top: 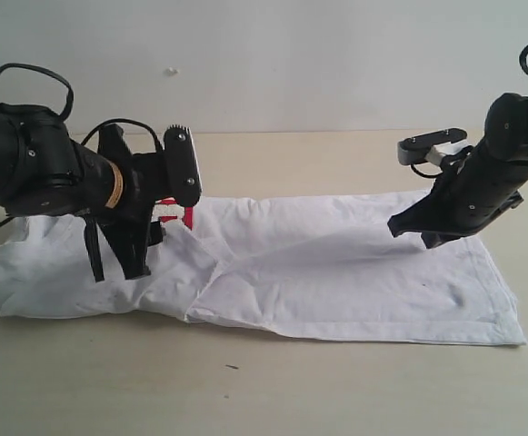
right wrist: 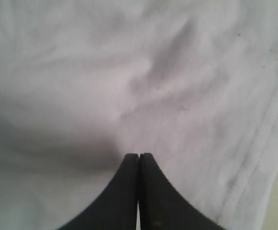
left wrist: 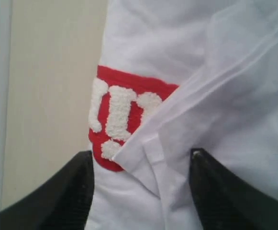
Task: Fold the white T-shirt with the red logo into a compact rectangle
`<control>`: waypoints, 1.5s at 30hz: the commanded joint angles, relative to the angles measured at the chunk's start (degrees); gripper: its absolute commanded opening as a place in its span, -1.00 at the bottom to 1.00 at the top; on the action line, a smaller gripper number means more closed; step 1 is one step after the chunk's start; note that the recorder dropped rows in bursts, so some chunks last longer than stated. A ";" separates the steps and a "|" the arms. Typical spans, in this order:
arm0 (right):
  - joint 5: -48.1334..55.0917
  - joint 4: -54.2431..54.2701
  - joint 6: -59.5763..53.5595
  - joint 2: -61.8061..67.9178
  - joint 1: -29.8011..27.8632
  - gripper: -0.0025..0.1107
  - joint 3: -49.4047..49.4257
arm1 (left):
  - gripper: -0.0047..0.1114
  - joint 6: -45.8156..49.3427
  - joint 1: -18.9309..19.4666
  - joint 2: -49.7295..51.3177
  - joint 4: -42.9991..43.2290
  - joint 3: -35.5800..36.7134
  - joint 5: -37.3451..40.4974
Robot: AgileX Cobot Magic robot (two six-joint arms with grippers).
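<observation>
The white T-shirt (top: 336,263) lies on the table as a long, wrinkled, partly folded band. A short piece of the red logo (top: 174,214) shows at its far left edge. In the left wrist view a folded hem flap covers part of the red logo (left wrist: 115,120) with its puffy white letters. My left gripper (top: 159,216) hangs over that spot. Its jaws stand open, wide apart, with the white T-shirt (left wrist: 234,72) lying beneath the left gripper (left wrist: 142,154). My right gripper (top: 396,227) hovers shut just above the shirt's right half, nothing between its fingers (right wrist: 129,191).
The pale wooden table (top: 264,391) runs in front of and behind the shirt, with a white wall (top: 291,54) at the back. A small dark speck (top: 233,367) lies on the table near the front.
</observation>
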 commanded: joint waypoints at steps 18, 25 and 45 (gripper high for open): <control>20.27 62.40 -50.88 -6.92 8.57 -0.96 -2.83 | 0.09 -3.57 0.11 -1.32 -1.34 -0.10 -3.33; 14.64 62.59 -51.84 -0.07 17.48 -0.96 -2.83 | 0.07 -4.05 0.11 -1.32 -2.43 -0.10 -2.30; 0.43 67.08 -53.52 5.17 22.85 -0.96 -2.83 | -0.01 -13.17 5.48 -5.94 -5.92 -0.10 -2.97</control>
